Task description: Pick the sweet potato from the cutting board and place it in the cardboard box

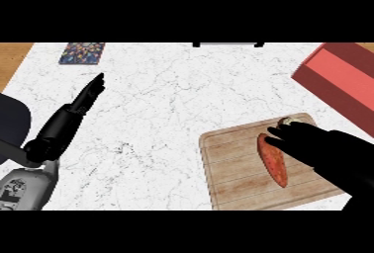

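The right hand point(306, 141) lies over the wooden cutting board point(241, 173), its dark fingers point(281, 134) bent down beside the upper end of the sweet potato point(273, 160). One fingertip seems to touch the potato's right side, but whether the fingers are actually closed round it cannot be told, since the hand is a near-solid black shape and covers that end. The sweet potato lies lengthwise on the board, just left of and under the hand, its lower end pointing toward the near edge. A small round pale thing point(292, 120) peeks out beyond the fingertips at the board's far corner; it is too hidden to identify. Beyond the hand and to its right sits the red-sided box point(337, 79), cut off by the view's edge. Well to the left, the left hand point(89, 94) hovers over the white marbled worktop point(175, 94) with fingers straight, holding nothing. Beyond it lies a patterned flat object point(82, 53).
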You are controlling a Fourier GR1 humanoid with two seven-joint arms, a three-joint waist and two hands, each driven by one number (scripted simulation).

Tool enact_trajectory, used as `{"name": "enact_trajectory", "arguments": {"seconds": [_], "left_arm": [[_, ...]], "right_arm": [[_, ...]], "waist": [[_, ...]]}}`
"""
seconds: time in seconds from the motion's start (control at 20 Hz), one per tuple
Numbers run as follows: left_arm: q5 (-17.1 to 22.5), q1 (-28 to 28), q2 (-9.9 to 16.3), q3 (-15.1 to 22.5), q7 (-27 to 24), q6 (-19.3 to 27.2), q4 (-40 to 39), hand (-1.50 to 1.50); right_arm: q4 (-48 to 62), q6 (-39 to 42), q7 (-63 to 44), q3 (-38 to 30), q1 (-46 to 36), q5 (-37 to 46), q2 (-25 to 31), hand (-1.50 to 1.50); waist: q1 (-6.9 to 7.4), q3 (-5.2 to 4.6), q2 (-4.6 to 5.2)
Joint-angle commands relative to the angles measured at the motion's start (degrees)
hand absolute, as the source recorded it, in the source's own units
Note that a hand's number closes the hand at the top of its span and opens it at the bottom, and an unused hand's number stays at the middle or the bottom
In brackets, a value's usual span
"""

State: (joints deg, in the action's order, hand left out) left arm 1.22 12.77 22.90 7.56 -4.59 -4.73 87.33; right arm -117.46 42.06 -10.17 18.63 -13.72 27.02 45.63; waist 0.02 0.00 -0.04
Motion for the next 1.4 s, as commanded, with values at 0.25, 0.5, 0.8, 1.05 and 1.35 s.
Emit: {"name": "enact_trajectory", "arguments": {"seconds": [0.25,0.5,0.8,1.05,1.35], "left_arm": [[-2.80,-2.64,-1.91,-2.38,0.29,-2.02,2.41,0.00],[-4.06,-0.86,-3.67,-4.24,-2.82,-3.08,-2.71,0.00],[-6.28,-1.09,-5.88,-3.91,-2.29,-3.51,-1.62,0.00],[-7.34,0.43,-6.62,-5.17,0.33,-4.79,-0.24,0.00],[-9.30,0.28,-8.40,-6.14,-0.51,-4.93,-1.15,0.00]], "right_arm": [[4.38,1.44,-1.08,1.30,-2.83,10.63,-9.26,-1.50],[6.38,-0.40,1.00,5.11,-1.41,18.31,-12.31,-1.50],[11.68,-2.87,3.65,6.89,-0.27,25.46,-14.99,-1.50],[16.04,-2.56,12.98,-0.12,-1.47,24.79,-13.22,-1.50],[14.13,-2.97,12.57,1.70,3.77,30.42,-15.98,-1.50]], "waist": [[0.28,0.00,0.03],[0.11,-0.01,0.08],[0.11,0.00,0.09],[0.01,0.00,0.05],[-0.14,0.00,0.03]]}}
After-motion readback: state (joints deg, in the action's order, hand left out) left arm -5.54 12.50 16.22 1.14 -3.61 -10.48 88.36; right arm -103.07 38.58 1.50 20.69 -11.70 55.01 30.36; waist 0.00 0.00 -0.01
